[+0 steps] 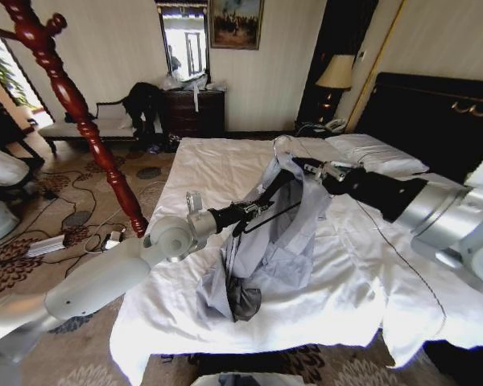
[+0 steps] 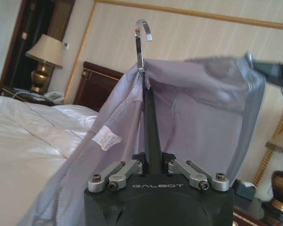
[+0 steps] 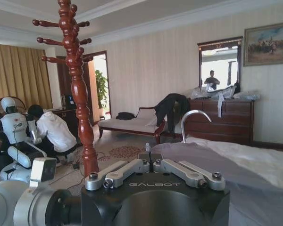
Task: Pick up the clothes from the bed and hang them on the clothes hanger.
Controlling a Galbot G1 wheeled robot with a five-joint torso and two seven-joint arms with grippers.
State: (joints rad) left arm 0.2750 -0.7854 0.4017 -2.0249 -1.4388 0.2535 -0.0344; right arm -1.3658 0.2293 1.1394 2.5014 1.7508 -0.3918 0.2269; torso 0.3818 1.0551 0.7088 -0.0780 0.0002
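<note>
Gripping the hanger (image 2: 148,122) in our left pincer (image 2: 153,165), our right pincer (image 1: 312,169) clenches the shirt (image 1: 286,241) collar; tugging could slip it off.

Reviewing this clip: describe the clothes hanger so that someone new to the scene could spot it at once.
Start at the wide bed with the white duvet. Above its middle, the left claw is shut on the clothes hanger, with the pale grey-blue shirt draped over it and the right claw at the shirt's top. It is thin and black with a silver hook, unlike the tall red-brown wooden pole beside the bed.
</note>
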